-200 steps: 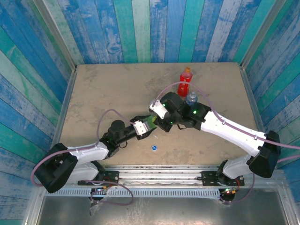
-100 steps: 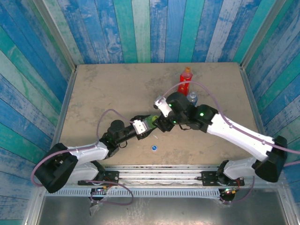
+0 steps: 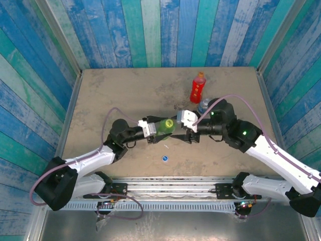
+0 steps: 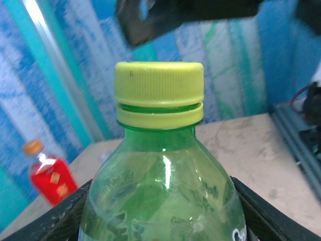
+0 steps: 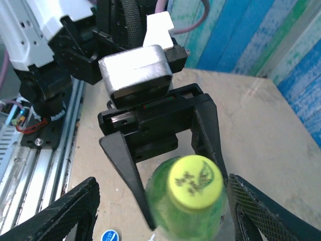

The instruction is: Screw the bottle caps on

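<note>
While clamped low on its body in the left gripper [image 3: 157, 128], likely to flex: thin, glossy, see-through walls on the green bottle [image 4: 163, 201], light and apparently empty. Held upright over the middle of the table [image 3: 110, 95]. Best taken at the yellow-green cap [image 4: 159, 88]: hard plastic, round, finely ribbed around the skirt for a turning grip, flat printed top, sitting on the neck. Tightness not readable. Right gripper [image 3: 184, 128] spread wide, mesh-textured pads [image 5: 65, 211] either side of that cap without touching it. Better squeezed lightly on the ribs; smooth shoulder below probably slippery. Blue cap [image 3: 164, 159] lying flat on the table near the front edge, tiny, probably awkward to pinch. Red bottle [image 3: 198, 88] standing at the back with its orange cap [image 4: 33, 147] on; clear bottle [image 3: 203, 106] just beside it, only partly in sight.
</note>
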Motion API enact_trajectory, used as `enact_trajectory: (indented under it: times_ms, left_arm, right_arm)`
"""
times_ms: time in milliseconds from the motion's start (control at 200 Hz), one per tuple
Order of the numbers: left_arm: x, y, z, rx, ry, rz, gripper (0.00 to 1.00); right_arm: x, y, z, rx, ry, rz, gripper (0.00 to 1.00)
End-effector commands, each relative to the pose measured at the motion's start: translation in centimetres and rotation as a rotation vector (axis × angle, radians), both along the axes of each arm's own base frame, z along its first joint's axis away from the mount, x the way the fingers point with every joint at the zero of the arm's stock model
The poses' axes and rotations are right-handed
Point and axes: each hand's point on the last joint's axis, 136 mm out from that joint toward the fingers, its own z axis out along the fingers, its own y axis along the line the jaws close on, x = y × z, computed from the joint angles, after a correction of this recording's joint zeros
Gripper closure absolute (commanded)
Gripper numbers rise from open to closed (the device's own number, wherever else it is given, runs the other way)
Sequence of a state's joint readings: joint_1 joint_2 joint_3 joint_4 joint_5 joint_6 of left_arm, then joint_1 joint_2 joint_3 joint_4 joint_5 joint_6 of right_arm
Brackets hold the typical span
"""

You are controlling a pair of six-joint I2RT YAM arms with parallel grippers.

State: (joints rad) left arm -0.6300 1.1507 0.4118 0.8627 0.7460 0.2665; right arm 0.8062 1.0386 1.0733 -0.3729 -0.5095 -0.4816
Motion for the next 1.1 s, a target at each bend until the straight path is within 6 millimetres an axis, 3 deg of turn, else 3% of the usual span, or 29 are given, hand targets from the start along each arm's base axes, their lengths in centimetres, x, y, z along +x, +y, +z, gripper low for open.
enact_trajectory:
  times_ms: [0, 215, 576, 646, 696, 756, 921, 961, 1091]
  left_arm:
    - [-3.4, -0.3, 2.3, -0.024, -0.027, -0.202, 0.36]
    - [-4.6, -0.2, 3.2, -0.033, -0.064, -0.232, 0.36]
    - [-3.5, -0.2, 2.8, -0.033, -0.066, -0.159, 0.35]
    - [-2.0, 0.1, 3.4, -0.067, -0.065, -0.066, 0.36]
    - [-0.6, 0.4, 3.8, -0.095, -0.062, 0.019, 0.36]
    - [1.4, 0.9, 4.6, -0.135, -0.058, 0.130, 0.37]
    - [6.9, 1.3, 5.6, -0.176, -0.064, 0.386, 0.38]
    - [8.0, 1.8, 6.3, -0.210, -0.070, 0.452, 0.38]
    - [11.3, 2.8, 6.0, -0.265, -0.047, 0.633, 0.40]
  right_arm:
    - [-1.7, 0.3, 1.9, 0.060, -0.042, 0.150, 0.35]
    - [-1.9, 1.0, 2.1, 0.064, -0.014, 0.193, 0.48]
    - [-1.3, 1.8, 1.8, 0.072, 0.014, 0.191, 0.73]
    - [0.1, 1.8, 1.9, 0.089, 0.030, 0.103, 0.80]
    - [2.0, 1.9, 2.2, 0.128, 0.056, -0.010, 0.82]
    - [4.6, 1.8, 2.3, 0.195, 0.102, -0.168, 0.92]
    - [9.6, 1.1, 0.2, 0.262, 0.145, -0.538, 0.94]
    - [10.2, 1.1, -0.2, 0.285, 0.120, -0.608, 0.94]
    - [12.7, -0.5, -1.5, 0.342, 0.105, -0.909, 0.95]
